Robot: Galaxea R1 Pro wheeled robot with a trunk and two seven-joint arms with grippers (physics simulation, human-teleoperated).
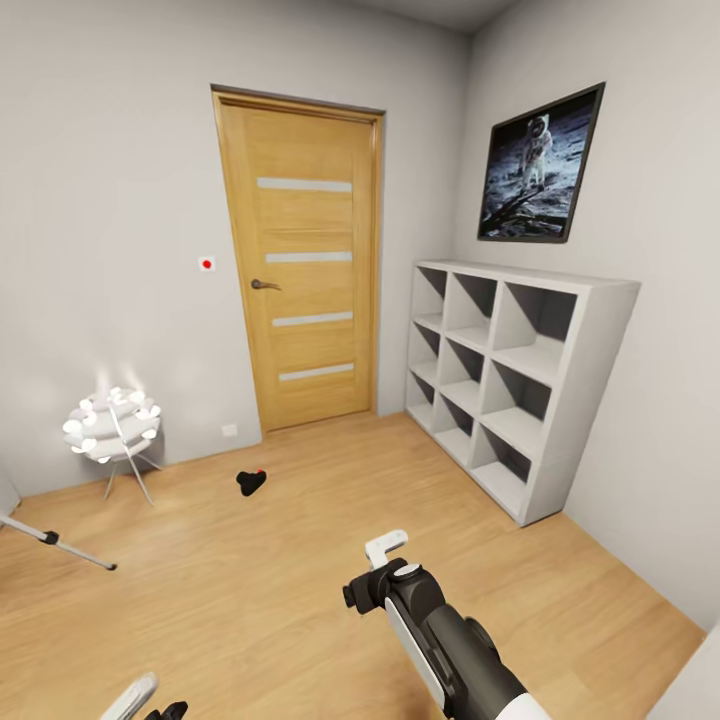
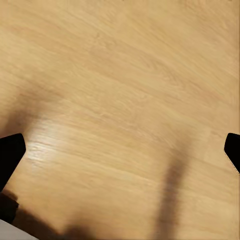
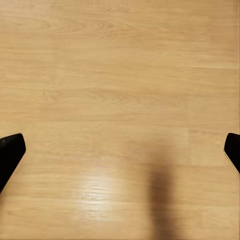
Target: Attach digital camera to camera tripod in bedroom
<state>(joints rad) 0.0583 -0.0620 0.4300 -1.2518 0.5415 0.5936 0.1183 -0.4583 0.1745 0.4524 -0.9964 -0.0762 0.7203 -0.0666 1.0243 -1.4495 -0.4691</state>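
Evidently we are not yet within reach of anything: the digital camera (image 1: pixel 252 482) lies on the wooden floor (image 1: pixel 300 560), well ahead of our right gripper (image 1: pixel 388 548) and off to its left side, in front of the door (image 1: pixel 305 265). Its red button faces up and toward the door. One silver leg of the camera tripod (image 1: pixel 58 541) pokes in well to the left of both grippers, its black foot resting on the boards.

Both wrist views look straight down at bare planks. In each, two dark fingertips (image 3: pixel 11 152) sit at opposite edges with wide floor between them, so we read both the left gripper (image 2: pixel 120 155) and the right as spread apart and holding nothing.

We judge the camera to be a small, rigid, fairly light box, smooth enough to slip if pinched by a corner. The sensible hold seems to be across the flat sides of the body, below the top hump, keeping the underside free for the tripod head. It lies low on the floor, so our fingers must come down from above. The tripod looks stiff but easy to tip if bumped.
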